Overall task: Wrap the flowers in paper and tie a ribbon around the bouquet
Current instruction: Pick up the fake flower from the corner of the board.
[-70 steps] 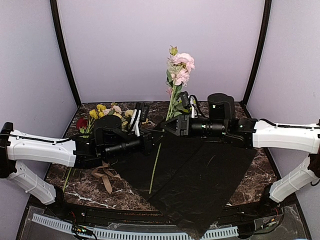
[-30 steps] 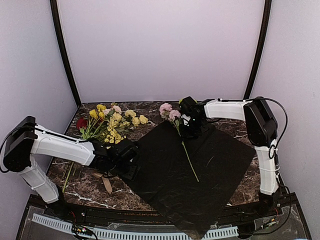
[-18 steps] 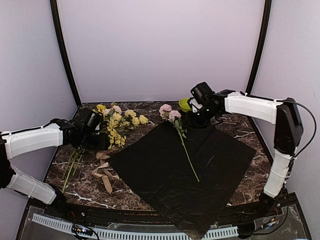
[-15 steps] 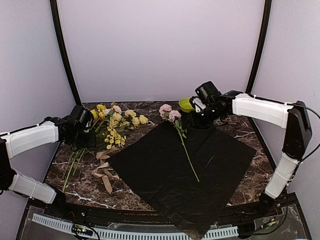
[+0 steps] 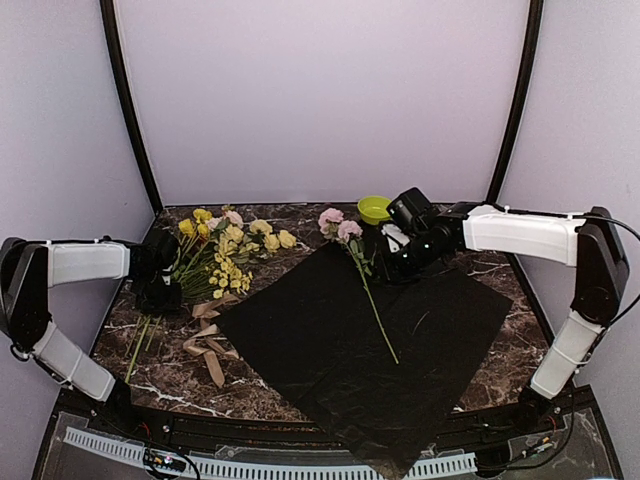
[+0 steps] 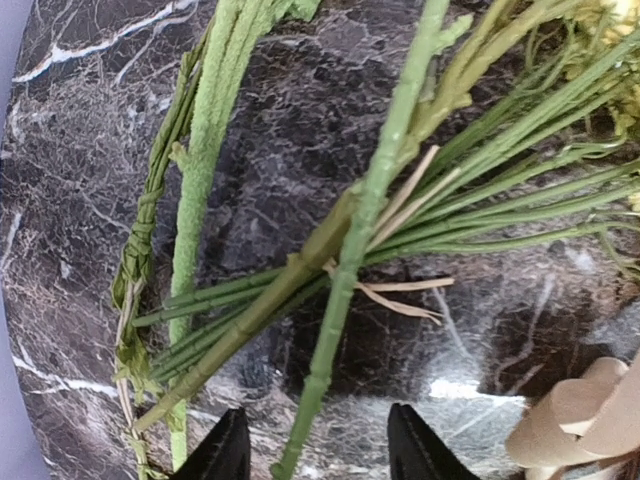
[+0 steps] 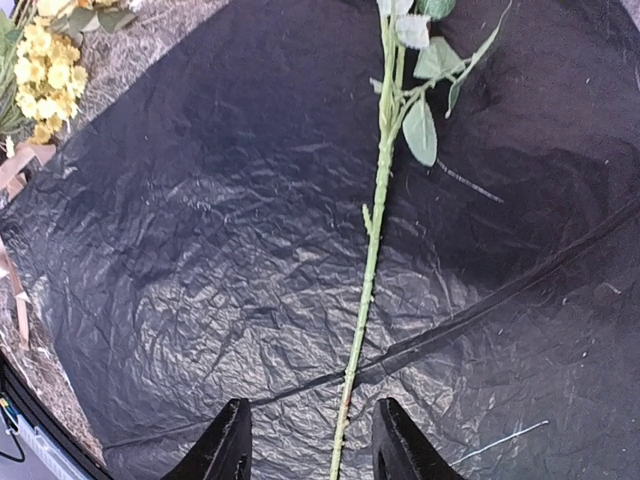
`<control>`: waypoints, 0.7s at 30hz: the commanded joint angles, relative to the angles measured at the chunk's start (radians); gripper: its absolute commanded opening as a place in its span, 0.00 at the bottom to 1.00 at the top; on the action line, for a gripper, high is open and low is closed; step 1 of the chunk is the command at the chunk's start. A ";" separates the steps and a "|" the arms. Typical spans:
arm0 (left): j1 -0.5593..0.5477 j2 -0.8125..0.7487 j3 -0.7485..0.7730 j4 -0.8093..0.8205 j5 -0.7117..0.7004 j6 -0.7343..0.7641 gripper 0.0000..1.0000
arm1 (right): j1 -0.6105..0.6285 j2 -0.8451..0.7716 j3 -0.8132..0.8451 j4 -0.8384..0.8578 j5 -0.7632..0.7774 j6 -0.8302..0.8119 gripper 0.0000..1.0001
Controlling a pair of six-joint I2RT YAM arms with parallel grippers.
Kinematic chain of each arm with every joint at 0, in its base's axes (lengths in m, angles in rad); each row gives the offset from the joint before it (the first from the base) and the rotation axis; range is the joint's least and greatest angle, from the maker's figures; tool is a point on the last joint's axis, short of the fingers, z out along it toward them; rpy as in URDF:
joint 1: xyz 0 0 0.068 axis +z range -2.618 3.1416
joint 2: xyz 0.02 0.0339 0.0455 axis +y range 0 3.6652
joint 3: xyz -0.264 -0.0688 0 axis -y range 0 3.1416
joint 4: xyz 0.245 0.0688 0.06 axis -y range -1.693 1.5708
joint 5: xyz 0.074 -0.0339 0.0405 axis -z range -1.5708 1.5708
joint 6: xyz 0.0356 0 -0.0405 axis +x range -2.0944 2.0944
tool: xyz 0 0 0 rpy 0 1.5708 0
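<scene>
Left pincer point(image 6: 318, 455): jaws apart, over the stems of the flowers point(image 5: 228, 250), table left. Right pincer point(image 7: 310, 445): jaws apart, above the single flower stem point(image 7: 371, 250) on the paper point(image 7: 200, 250).

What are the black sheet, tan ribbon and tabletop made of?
The black sheet looks like thin, glossy paper or film: fine crinkles catch light. The ribbon seems soft fabric, lying in limp loops. The tabletop looks like polished dark marble, white-veined, possibly imitation.

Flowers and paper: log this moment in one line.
pink flower on paper | bunch off paper | ribbon loose | left claw open | right claw open
</scene>
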 commanded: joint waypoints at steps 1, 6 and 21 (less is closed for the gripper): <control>0.011 0.021 0.028 -0.015 -0.062 0.026 0.46 | 0.012 -0.042 -0.027 0.017 -0.008 -0.014 0.42; 0.013 0.054 0.035 -0.014 -0.057 0.031 0.22 | 0.015 -0.051 -0.043 0.018 -0.008 -0.016 0.42; 0.014 -0.365 0.066 0.091 0.124 0.056 0.00 | 0.025 -0.143 -0.024 -0.005 -0.010 -0.010 0.42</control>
